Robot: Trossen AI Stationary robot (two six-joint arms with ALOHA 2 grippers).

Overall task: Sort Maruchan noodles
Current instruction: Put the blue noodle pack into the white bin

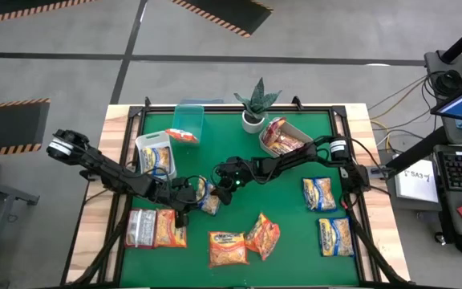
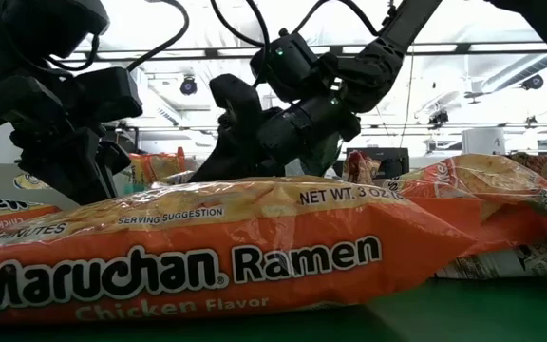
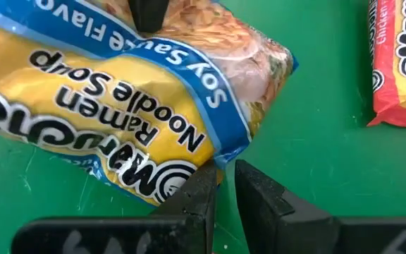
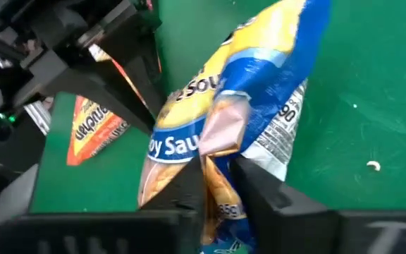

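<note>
orange packet (image 2: 207,256) reads "maruchan ramen" (chicken flavor); yellow packet (image 3: 118,106), "soy sauce".

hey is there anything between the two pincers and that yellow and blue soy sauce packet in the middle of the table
Nothing visible. Both pincers are already on the soy sauce packet: the left pincer pinches one corner edge, and the right pincer is shut on the opposite end, so the packet hangs between them.

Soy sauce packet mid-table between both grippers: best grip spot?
The crimped end seams. The soy sauce packet is bulky, its seams thin tabs. The left gripper pinches one end, the right gripper the opposite, each coming in from its own side.
</note>
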